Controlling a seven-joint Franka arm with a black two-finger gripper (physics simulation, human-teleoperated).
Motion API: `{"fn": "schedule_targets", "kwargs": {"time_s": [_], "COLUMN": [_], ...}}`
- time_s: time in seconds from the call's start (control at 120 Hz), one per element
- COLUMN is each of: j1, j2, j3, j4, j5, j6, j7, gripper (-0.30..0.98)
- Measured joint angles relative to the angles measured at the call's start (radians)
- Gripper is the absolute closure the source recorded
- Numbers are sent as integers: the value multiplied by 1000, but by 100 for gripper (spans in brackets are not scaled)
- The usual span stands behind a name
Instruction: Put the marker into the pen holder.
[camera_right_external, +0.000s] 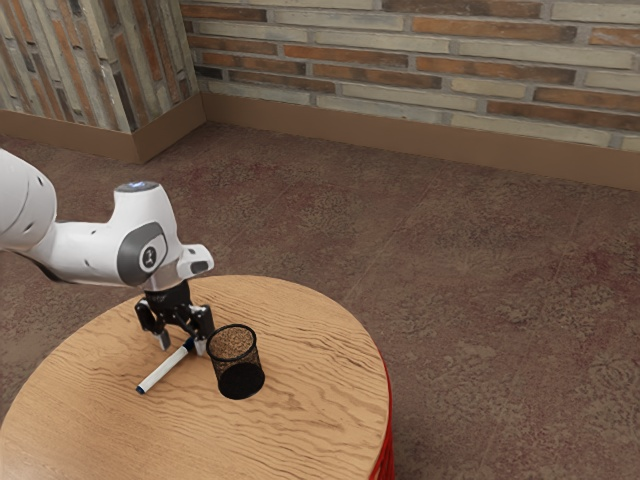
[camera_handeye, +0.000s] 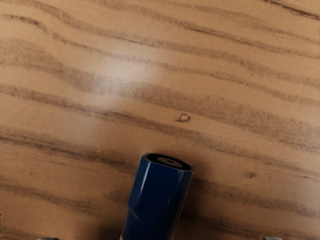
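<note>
My gripper (camera_right_external: 183, 345) is low over the table in the exterior view, open, its two fingers standing apart around the capped end of the marker. The white marker (camera_right_external: 163, 370) lies on the wood and slants from under the hand toward the view's lower left. In the wrist view its dark blue cap (camera_handeye: 158, 197) rises from the lower edge, between the barely visible tips of the gripper (camera_handeye: 160, 238), with a gap on either side. A black mesh pen holder (camera_right_external: 239, 379) stands upright close beside the gripper, on the exterior view's right.
The round wooden table (camera_right_external: 310, 400) has a curved edge and a red side at the exterior view's lower right. Patterned carpet (camera_right_external: 480, 300) surrounds it, with a brick wall (camera_right_external: 400, 70) behind. Bare tabletop extends past the pen holder.
</note>
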Motion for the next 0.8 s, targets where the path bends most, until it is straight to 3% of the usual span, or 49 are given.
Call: {"fn": "schedule_targets", "kwargs": {"time_s": [0.142,0.25,0.8], "j1": [0,0,-2], "j2": [-5,-6,-36], "j3": [0,0,1], "j4": [-1,-3,-8], "j5": [-2,-4,0], "j6": [0,-1,5], "j7": [6,11,1], "gripper": [43,55,77]}}
